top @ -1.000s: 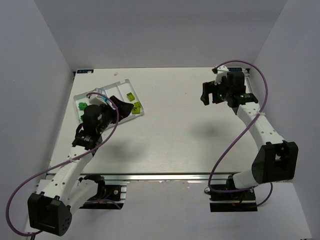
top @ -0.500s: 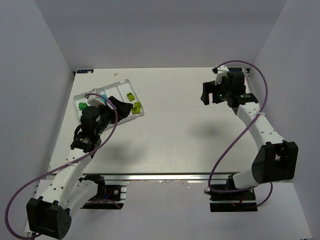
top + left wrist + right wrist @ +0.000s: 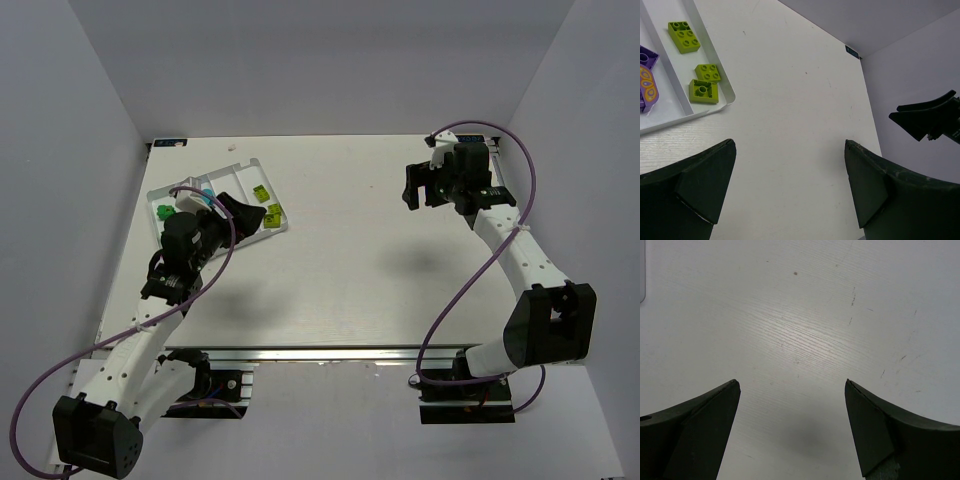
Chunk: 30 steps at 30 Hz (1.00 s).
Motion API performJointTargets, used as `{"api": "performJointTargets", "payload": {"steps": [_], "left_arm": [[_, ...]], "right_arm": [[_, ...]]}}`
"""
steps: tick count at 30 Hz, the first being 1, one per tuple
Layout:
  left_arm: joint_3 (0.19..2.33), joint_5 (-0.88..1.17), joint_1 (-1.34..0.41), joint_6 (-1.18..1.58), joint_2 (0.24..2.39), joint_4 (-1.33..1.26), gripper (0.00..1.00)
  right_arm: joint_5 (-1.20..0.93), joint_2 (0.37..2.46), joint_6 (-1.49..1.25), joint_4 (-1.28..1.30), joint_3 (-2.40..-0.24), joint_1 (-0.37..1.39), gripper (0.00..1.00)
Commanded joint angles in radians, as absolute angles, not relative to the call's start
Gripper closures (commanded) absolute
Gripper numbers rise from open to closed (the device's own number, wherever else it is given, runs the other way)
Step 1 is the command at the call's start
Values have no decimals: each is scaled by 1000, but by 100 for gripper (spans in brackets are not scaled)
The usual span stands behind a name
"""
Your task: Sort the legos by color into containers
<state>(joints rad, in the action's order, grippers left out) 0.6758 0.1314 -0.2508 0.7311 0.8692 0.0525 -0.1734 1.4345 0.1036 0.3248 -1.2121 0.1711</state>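
The worry is the left pincer. It hangs high over the tray with its fingers spread wide and nothing between them. A careless drop or swing from there could clip the tray's rim and shove the whole thing, or flick out the bricks lying close to its end wall.

I count three yellow-green bricks, all in the tray's outermost lane, the one toward the middle of the table. In the next lane lies a purple piece with orange ovals, cut off at the edge, so I cannot tell how many there are. From above I see one green brick at the tray's far side; the arm hides the rest.

The right pincer is also wide and empty, well apart over bare table.
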Motion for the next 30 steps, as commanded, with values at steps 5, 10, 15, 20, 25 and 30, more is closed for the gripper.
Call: {"api": "performJointTargets", "payload": {"steps": [5,10,15,20,25,30], "left_arm": [[663,137,-252,733,856,38,2],[658,135,-250,735,859,31,2],[657,135,-250,735,870,18,2],[655,135,-252,735,874,9,2],[655,135,-250,735,874,9,2],[657,133,-250,733,871,14,2]], "right_arm": [[-158,1427,98,302,-1220,170,11],[-156,1431,95,302,-1216,170,11],[-158,1434,92,299,-1215,172,11],[-158,1436,94,301,-1216,172,11],[-161,1439,92,299,-1216,172,11],[-160,1442,89,301,-1216,170,10]]}}
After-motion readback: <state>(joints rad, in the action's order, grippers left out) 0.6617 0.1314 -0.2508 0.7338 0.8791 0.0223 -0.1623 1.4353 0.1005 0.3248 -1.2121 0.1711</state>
